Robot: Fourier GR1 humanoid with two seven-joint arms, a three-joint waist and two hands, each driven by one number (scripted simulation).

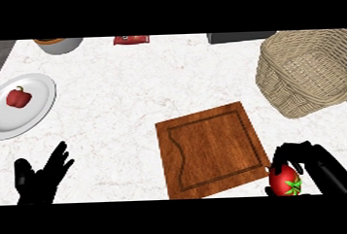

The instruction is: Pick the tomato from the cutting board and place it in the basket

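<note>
We log right hand [318, 165] curled round tomato [283, 182], just right of cutting board [210, 149], near corner. Basket [307, 70] far right. Left hand [38, 179] rests open, near left; pepper [18, 97] on plate [33, 119] beyond.

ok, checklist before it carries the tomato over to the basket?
1. Tomato held in the right hand, fingers curled round it: ok.
2. Tomato off the cutting board, just past its right edge: ok.
3. Tomato's height above the counter, enough to pass over the basket's rim: cannot tell.
4. Basket at the upper right, nothing visible inside it: ok.
5. Nothing standing between the right hand and the basket: ok.
6. Left hand open at the lower left, away from that path: ok.
</note>
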